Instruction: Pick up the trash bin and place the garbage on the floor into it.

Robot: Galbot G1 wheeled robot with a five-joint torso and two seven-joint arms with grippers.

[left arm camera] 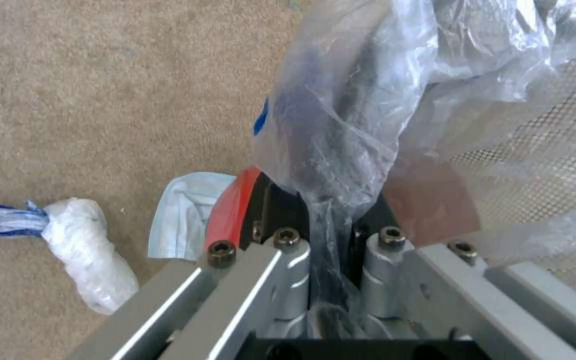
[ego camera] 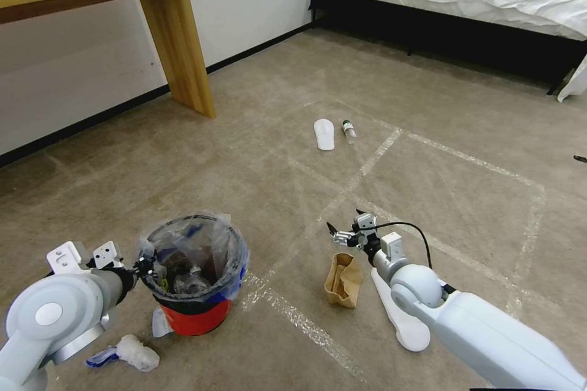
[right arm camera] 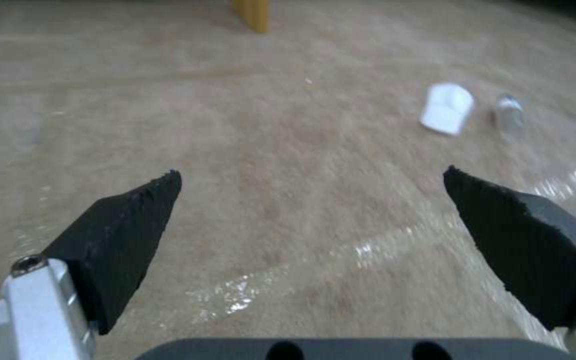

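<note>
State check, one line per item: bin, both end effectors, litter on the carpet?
trash bin: upright, lined, partly filled.
left end effector: shut on the bin's rim and liner.
right end effector: open, empty, above the carpet.
brown paper bag: crumpled, lying on the floor.
far slipper: flat on carpet.
bottle: lying beside that slipper.

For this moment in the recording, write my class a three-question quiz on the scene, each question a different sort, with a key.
1. True or false: the left hand is clamped on the rim of the trash bin.
2. Multiple choice: the right hand is A) open and empty, B) holding the bottle, C) shut on the brown paper bag.
3. Fill in: the far white slipper lies beside the ____ on the carpet.

Key
1. True: its fingers pinch the rim and liner bag.
2. A: its pads stand wide apart over bare carpet.
3. Bottle.
</note>
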